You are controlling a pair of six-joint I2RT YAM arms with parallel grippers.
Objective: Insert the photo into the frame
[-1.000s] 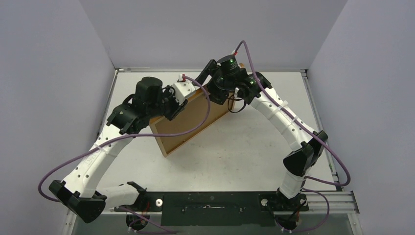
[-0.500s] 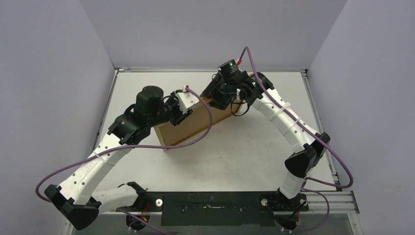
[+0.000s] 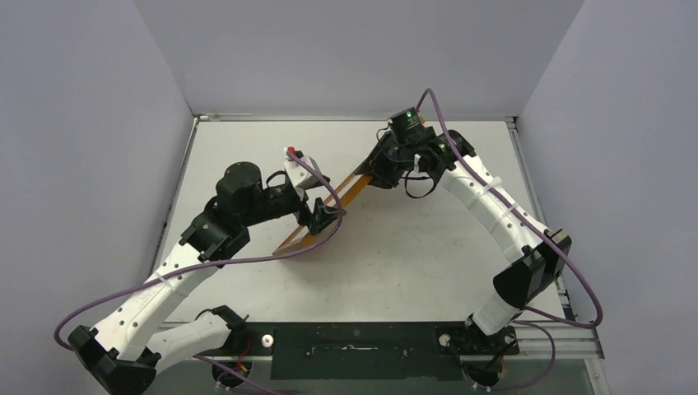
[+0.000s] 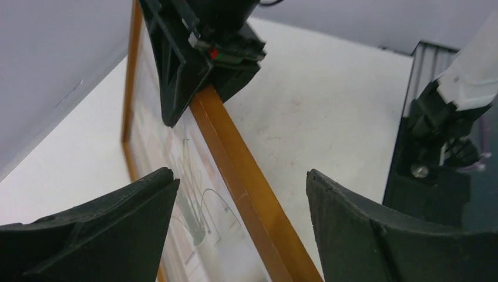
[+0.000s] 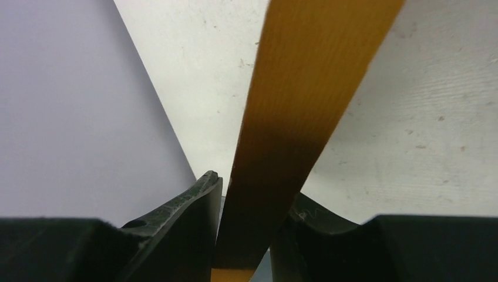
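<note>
The frame [image 3: 329, 206], thin orange-brown wood, stands tipped up almost on edge across the middle of the table. My right gripper [image 3: 383, 171] is shut on its far upper end; in the right wrist view the wooden rail [image 5: 305, 88] is pinched between both fingers of this gripper [image 5: 253, 189]. My left gripper [image 3: 326, 217] is open astride the frame's near part. Its fingers stand wide either side of the rail [image 4: 235, 147] without touching it. The photo [image 4: 188, 194], a pale print of a potted plant, shows inside the frame.
White table [image 3: 411, 263] walled by grey panels on three sides. A metal rail [image 3: 568, 329] runs along the right and a black strip [image 3: 354, 350] lies at the near edge between the arm bases. The right arm's base [image 4: 434, 147] shows in the left wrist view.
The frame has swung from showing its brown back to standing nearly edge-on. My left gripper let go, opened and moved along it. My right gripper closed on the far end.
</note>
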